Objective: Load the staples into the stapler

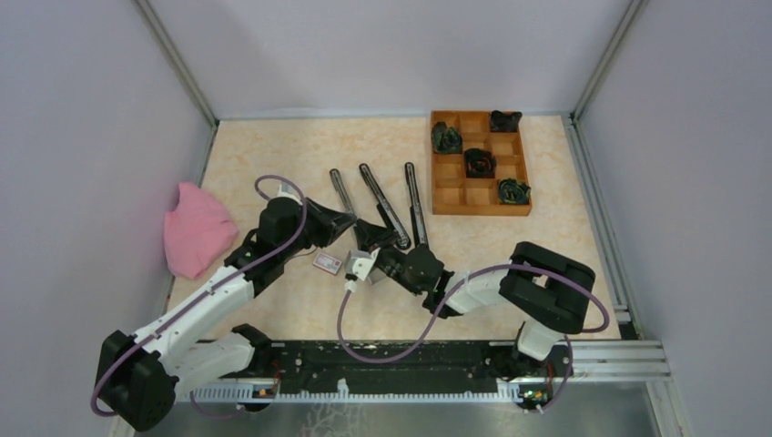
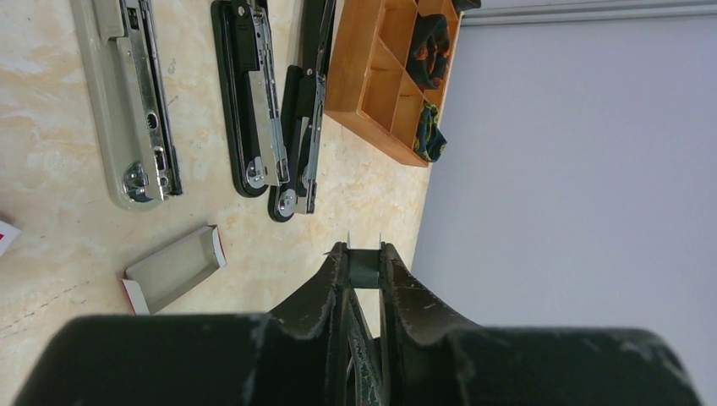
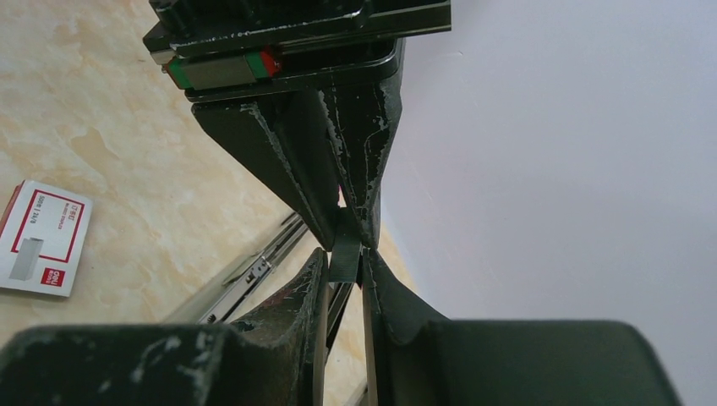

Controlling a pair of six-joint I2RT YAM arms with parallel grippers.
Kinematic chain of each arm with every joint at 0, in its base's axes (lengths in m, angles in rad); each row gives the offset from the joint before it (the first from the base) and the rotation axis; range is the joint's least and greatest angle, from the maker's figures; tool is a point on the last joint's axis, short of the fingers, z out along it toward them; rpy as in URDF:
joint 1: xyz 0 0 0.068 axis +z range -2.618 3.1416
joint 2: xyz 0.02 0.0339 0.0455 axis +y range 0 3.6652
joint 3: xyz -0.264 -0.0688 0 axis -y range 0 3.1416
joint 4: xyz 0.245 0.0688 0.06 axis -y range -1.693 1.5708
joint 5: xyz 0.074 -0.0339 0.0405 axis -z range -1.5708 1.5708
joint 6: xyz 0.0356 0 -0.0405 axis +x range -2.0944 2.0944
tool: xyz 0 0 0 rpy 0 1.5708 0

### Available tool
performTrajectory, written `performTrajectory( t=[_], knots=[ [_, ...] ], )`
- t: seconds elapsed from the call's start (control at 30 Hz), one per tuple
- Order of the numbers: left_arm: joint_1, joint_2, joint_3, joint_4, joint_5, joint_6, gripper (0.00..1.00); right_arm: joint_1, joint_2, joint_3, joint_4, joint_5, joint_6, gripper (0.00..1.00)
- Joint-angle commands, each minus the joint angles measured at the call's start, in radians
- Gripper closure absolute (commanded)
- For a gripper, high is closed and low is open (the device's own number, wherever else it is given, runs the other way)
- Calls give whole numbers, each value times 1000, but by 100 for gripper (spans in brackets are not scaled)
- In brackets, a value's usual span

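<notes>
Your left fingers are pinched almost closed on the staples, a short, flat, dark greenish metal strip held by one end, up off the table. The finger pads are matt black and scuffed, with pale scratches along their edges.

Your right fingers come at the same strip from the opposite end, tip to tip with the left pair. They stand narrow, one on each side of the strip's free end. You cannot tell from the right wrist view whether they are pressing on it or just flanking it.

On the marbled cream table below, the staple box lies flat. It is small white cardboard with a red border and a red corner label. Its inner sleeve, a shallow grey card tray with a red end, lies apart from it.

Beyond those lie three long staplers opened out flat, their bright metal rails facing up. One is the grey stapler. One black stapler lies near it, and the other black stapler lies just beside that one.

Past them stands a wooden tray divided into square compartments, some holding dark crumpled items. A soft pink cloth sits bunched at the table's left edge.
</notes>
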Motion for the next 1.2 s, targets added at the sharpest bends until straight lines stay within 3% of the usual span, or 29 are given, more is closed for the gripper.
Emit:
performTrajectory(
  t=[0.0, 0.13, 0.5, 0.83, 1.17],
  knots=[
    [-5, -9, 13, 5, -12, 6, 76, 12, -23, 29, 13, 24, 45, 100],
    [-5, -24, 4, 1, -46, 35, 57, 12, -35, 18, -12, 34, 89, 100],
    [11, -121, -14, -75, -221, 198, 29, 8, -99, 37, -182, 58, 285, 100],
    [26, -193, -12, -219, -353, 400, 9, -31, -148, 145, -488, 94, 588, 100],
    [32, -191, -62, -280, -362, 457, 4, -80, -107, 346, -867, 118, 881, 100]
  ],
)
